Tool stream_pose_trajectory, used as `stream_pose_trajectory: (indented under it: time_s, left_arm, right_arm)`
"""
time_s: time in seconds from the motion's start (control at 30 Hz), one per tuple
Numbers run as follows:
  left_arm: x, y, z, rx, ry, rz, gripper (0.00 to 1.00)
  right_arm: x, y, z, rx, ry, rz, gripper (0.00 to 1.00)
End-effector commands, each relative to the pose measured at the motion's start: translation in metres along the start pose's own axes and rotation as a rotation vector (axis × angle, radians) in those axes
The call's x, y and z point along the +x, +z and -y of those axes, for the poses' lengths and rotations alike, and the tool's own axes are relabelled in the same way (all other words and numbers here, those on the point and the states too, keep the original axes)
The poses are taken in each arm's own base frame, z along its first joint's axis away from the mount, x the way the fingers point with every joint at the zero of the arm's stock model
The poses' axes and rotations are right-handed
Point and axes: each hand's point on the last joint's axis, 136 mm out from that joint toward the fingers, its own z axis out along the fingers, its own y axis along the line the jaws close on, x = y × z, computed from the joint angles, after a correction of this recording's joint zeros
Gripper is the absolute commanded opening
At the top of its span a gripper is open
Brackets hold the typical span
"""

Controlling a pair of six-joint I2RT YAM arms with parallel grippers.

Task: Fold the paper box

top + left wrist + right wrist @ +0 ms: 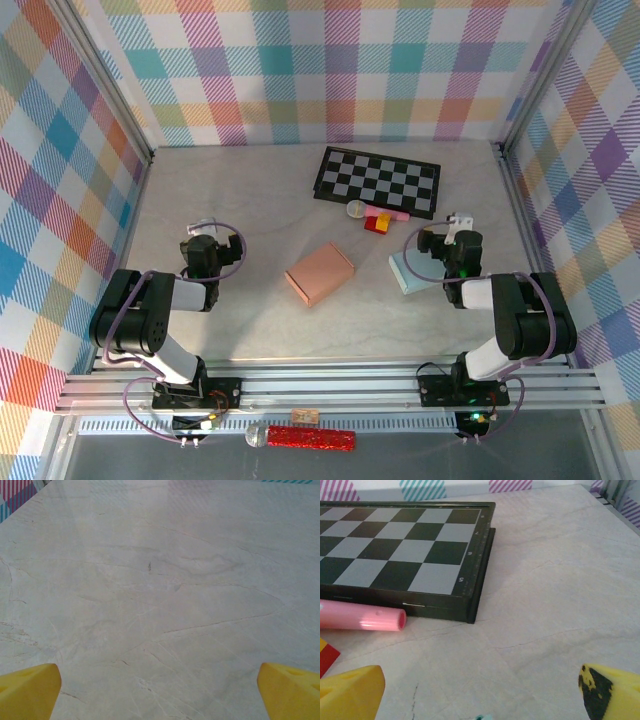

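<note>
Pink rectangular paper box [320,273] sits mid-table between the arms, touched by neither (it looks closed already). Left gripper [205,232] and right gripper [452,228] both gape wide, empty. Next, I judge: reach inward to check its flaps.

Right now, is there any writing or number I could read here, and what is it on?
"6": on the chessboard's dark rim, right wrist view, turned sideways.
"5": same rim, nearer the corner.
A further rim mark is too blurred to read.
The pink paper box bears no visible text.
</note>
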Motion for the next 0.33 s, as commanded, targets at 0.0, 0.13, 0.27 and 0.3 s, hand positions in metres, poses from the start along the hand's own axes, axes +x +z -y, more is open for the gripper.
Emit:
stream_pose_trajectory:
  time_s: [0.0,0.13,0.27,0.3]
  left_arm:
    - [-0.0131,0.0002,0.0008,-0.001,-0.016,0.049,1.00]
    - [-0.0138,0.0003,0.0003,-0.003,-0.017,0.051,1.00]
    - [-0.0132,0.0005,0.0007,-0.001,-0.017,0.049,1.00]
    - [-0.0138,0.0003,0.0005,-0.002,-0.018,0.051,1.00]
  right_arm:
    - [-0.0068,0.0023,-0.0028,-0.005,-0.018,0.024,0.99]
    - [-0.0072,0.0037,-0.0030,-0.006,-0.016,0.018,0.99]
    - [-0.0070,0.0018,-0.0023,-0.003,-0.017,0.026,0.99]
    - [-0.0085,-0.0027,-0.0019,-0.001,-0.016,0.057,0.99]
